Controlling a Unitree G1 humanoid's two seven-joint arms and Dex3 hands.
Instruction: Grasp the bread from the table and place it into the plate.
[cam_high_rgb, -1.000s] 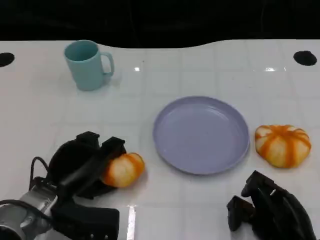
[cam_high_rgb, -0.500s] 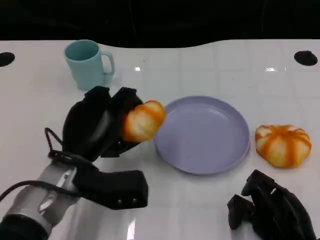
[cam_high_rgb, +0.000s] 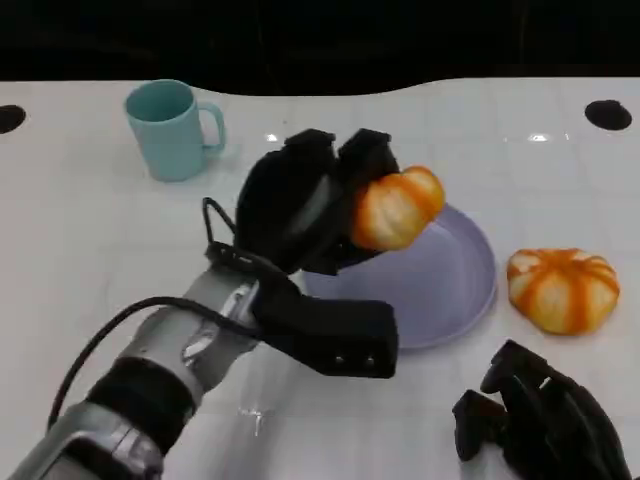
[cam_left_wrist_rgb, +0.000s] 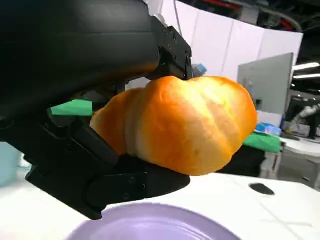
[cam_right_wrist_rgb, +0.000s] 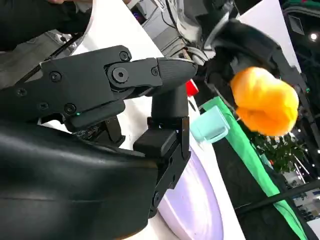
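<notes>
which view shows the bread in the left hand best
The left wrist view: the bread sits close and sharp, gripped by the left hand above the plate. The head view shows it smaller over the plate's edge; the right wrist view shows it far off.

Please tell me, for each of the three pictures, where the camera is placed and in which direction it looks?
Head view: from the robot's head, down on the table; shows the left hand holding a bread above the plate, and the right hand.
Left wrist view: behind the left hand, facing the bread close up.
Right wrist view: behind the right hand, looking across the plate.
All three share the held bread and the plate.
</notes>
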